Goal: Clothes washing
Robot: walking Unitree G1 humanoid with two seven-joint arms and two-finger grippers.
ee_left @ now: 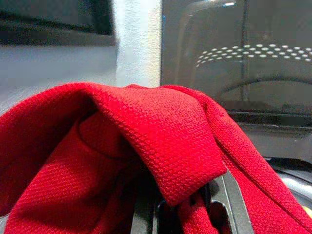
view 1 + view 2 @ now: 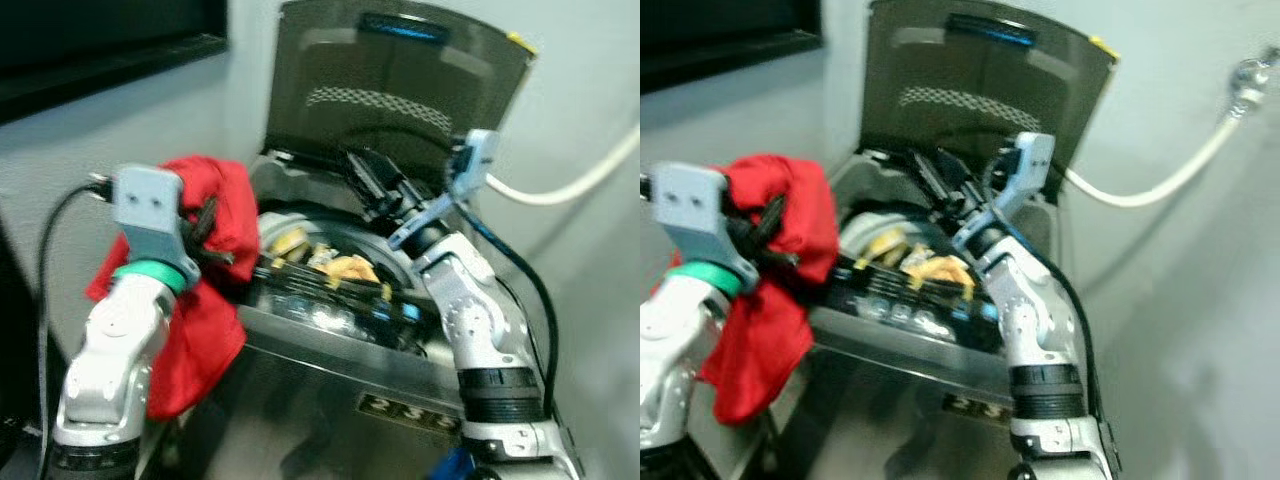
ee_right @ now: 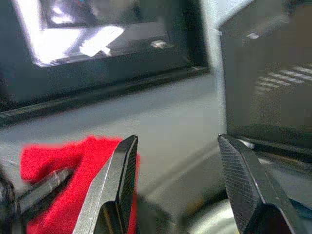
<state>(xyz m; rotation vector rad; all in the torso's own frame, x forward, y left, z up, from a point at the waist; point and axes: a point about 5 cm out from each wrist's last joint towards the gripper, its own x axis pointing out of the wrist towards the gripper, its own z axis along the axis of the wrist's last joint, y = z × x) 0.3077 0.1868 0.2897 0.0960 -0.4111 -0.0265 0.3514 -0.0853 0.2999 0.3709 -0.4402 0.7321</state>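
A red cloth (image 2: 210,280) hangs from my left gripper (image 2: 205,232), which is shut on it just left of the washer's open tub (image 2: 330,275). The cloth drapes over the black fingers (image 1: 229,200) in the left wrist view. Yellowish clothes (image 2: 345,268) lie inside the tub. My right gripper (image 2: 368,180) is held over the back of the tub, open and holding nothing; its two fingertips (image 3: 127,161) stand well apart in the right wrist view, with the red cloth (image 3: 73,170) beyond them.
The washer's dark lid (image 2: 400,90) stands upright at the back. A white hose (image 2: 1160,180) runs along the wall at the right. A dark window frame (image 2: 100,60) is on the left wall. The washer's steel front (image 2: 330,400) is below.
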